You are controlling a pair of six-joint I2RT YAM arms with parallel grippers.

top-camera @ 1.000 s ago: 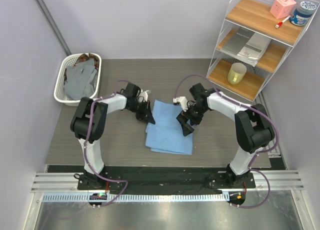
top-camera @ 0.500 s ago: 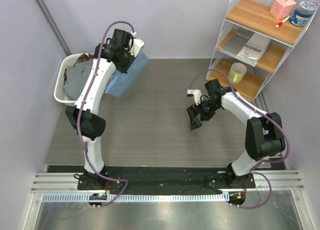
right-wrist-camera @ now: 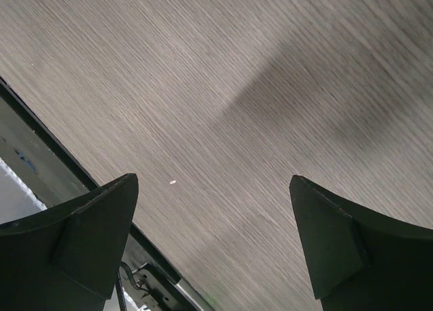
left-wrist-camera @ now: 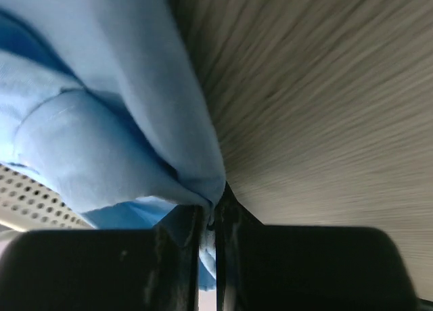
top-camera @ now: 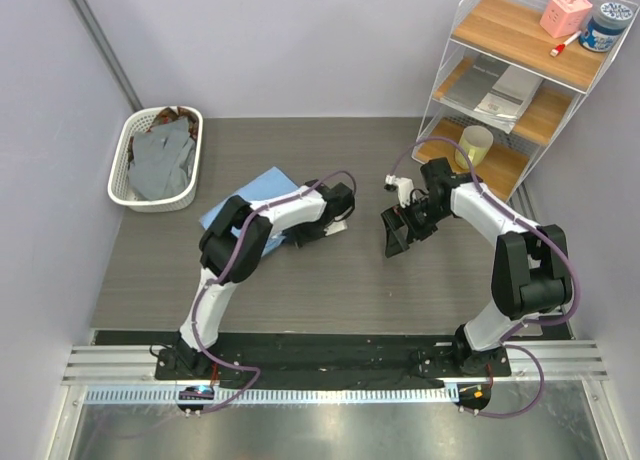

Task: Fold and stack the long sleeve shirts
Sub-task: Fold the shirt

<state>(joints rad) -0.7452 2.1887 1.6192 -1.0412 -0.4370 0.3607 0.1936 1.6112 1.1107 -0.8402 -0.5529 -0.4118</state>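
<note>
Descending from its raised pose by the basket (top-camera: 125, 158), the left end effector (top-camera: 335, 218) is now sitting low over the tabletop (top-camera: 330, 280). The light blue shirt (top-camera: 258, 188) is no longer hanging in the air; it is lying folded on the tabletop, near the basket and to its right. The left end effector is pinching a fold at the shirt's edge between closed jaws. The right end effector (top-camera: 397, 232) is idling with its jaws spread wide, gripping nothing, apart from the cloth. A grey shirt (top-camera: 165, 160) is waiting in the basket.

The step in hand is probably setting down the folded shirt. Keep lowering until the cloth is resting flat, release only then, and withdraw without dragging the top layer.
</note>
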